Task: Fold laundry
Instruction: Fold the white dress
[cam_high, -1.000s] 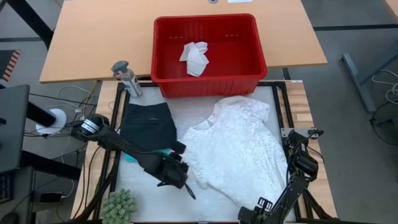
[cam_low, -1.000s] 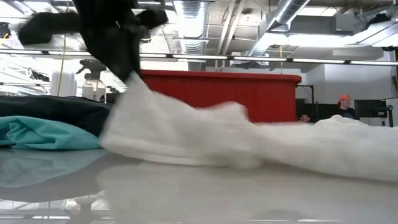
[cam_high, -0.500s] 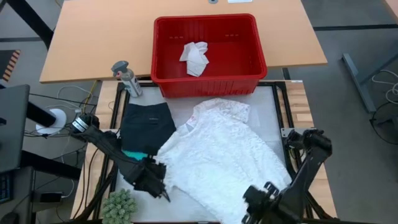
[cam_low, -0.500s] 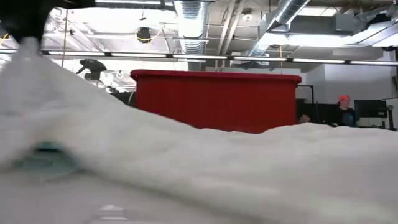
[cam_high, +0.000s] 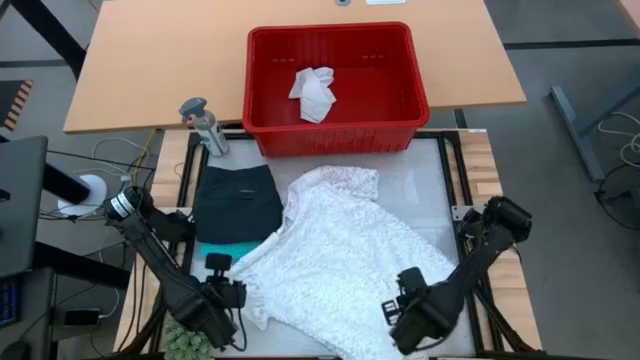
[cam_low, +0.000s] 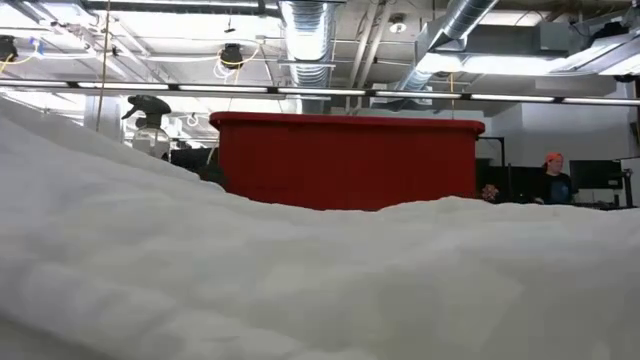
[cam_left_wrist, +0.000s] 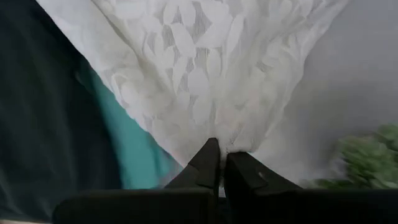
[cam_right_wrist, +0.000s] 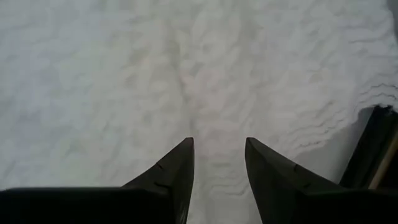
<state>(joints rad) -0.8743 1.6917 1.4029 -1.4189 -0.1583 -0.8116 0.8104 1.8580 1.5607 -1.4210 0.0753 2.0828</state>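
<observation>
One white lace top (cam_high: 340, 255), spread on the bench (cam_high: 440, 215). Left gripper (cam_left_wrist: 217, 163): fingers pinching its near-left edge. Right gripper (cam_right_wrist: 217, 163): fingers spread above its near-right part.

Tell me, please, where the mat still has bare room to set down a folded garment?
The mat is bare between the white top and its right edge, below the basket. The left side is crowded: black shorts, teal cloth, left gripper.

High camera straight down over the whole table; low camera level at the near edge, pressed against the white lace garment (cam_low: 320, 280), red basket (cam_low: 345, 160) far behind; both wrist cameras close over that garment
</observation>
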